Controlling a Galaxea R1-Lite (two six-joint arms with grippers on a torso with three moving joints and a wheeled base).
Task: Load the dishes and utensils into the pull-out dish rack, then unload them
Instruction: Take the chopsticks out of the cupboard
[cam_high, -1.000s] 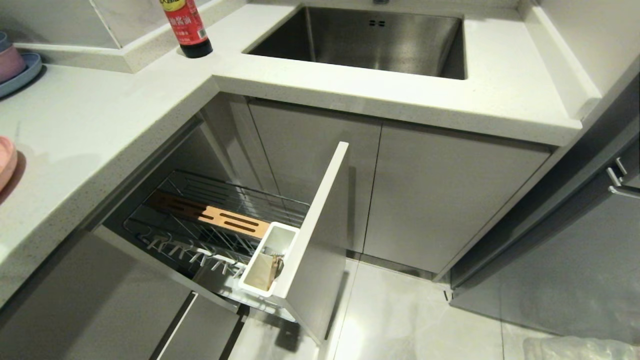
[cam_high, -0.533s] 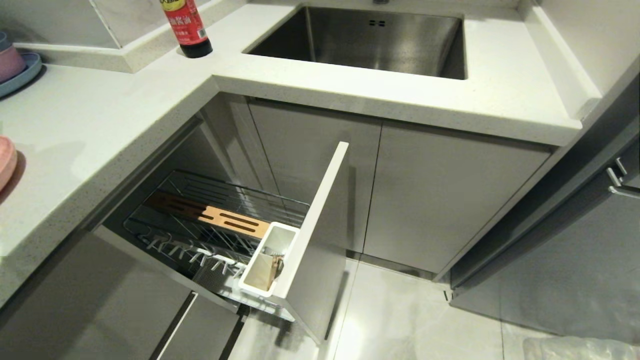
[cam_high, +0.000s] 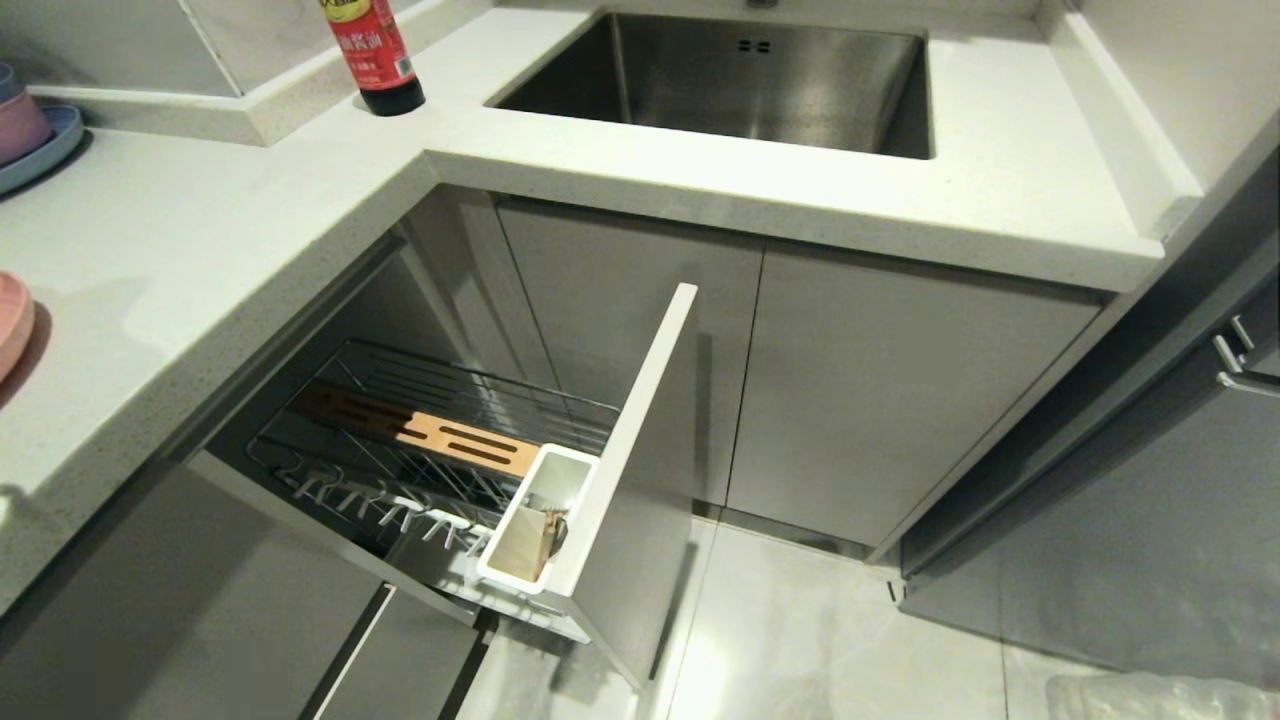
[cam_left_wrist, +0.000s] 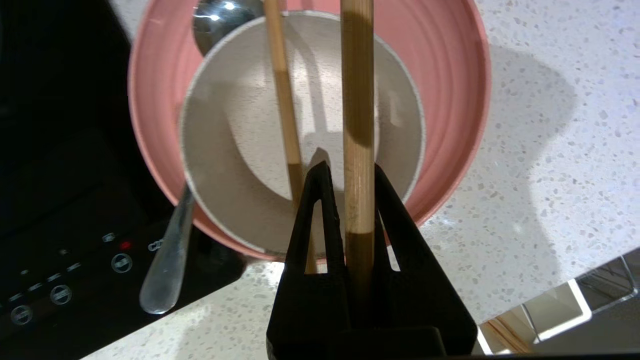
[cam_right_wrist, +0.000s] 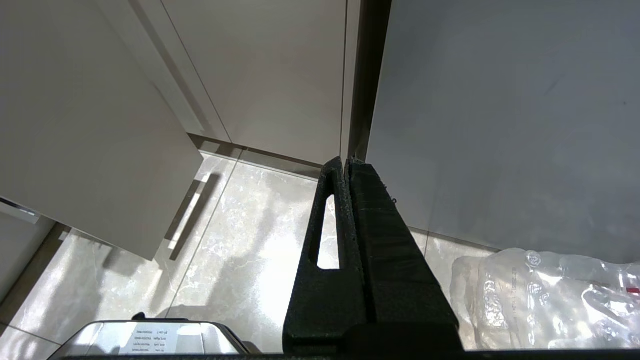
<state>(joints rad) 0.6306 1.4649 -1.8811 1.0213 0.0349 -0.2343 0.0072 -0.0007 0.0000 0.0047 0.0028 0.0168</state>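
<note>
Wooden chopstick (cam_left_wrist: 357, 125), clamped by left gripper (cam_left_wrist: 350, 172), shows darker bands.

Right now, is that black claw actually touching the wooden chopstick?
Touching. The left wrist view shows the left gripper shut on one chopstick, its black fingers pressed against both sides of it, above the cream bowl.
</note>
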